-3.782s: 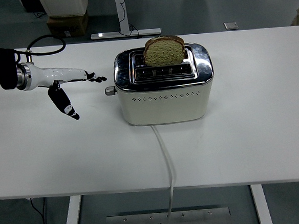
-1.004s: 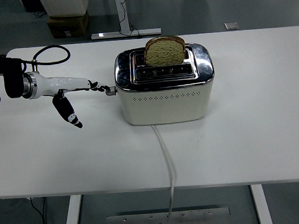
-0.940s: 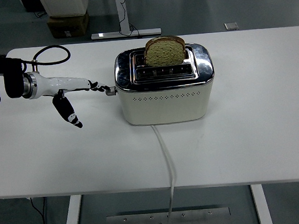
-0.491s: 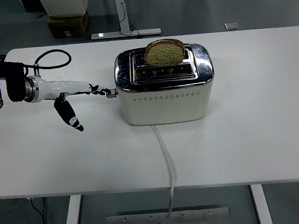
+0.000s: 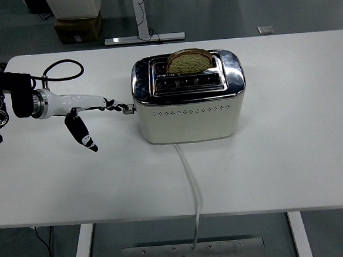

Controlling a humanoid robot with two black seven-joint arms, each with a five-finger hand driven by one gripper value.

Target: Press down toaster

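Bread [image 5: 188, 61] lower in toaster [image 5: 188, 98], left hand [image 5: 90, 107] on lever [image 5: 128, 108].

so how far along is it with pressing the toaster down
Partway. Done: the left hand has reached the toaster, its fingertips on the lever at the toaster's left end. In hand: the press itself, since the bread slice sits lower in the rear slot than a second ago, though its top is not yet fully in. Left: push the lever fully down, then withdraw the hand.

Cream toaster [image 5: 189, 108], bread [image 5: 188, 61] half-sunk
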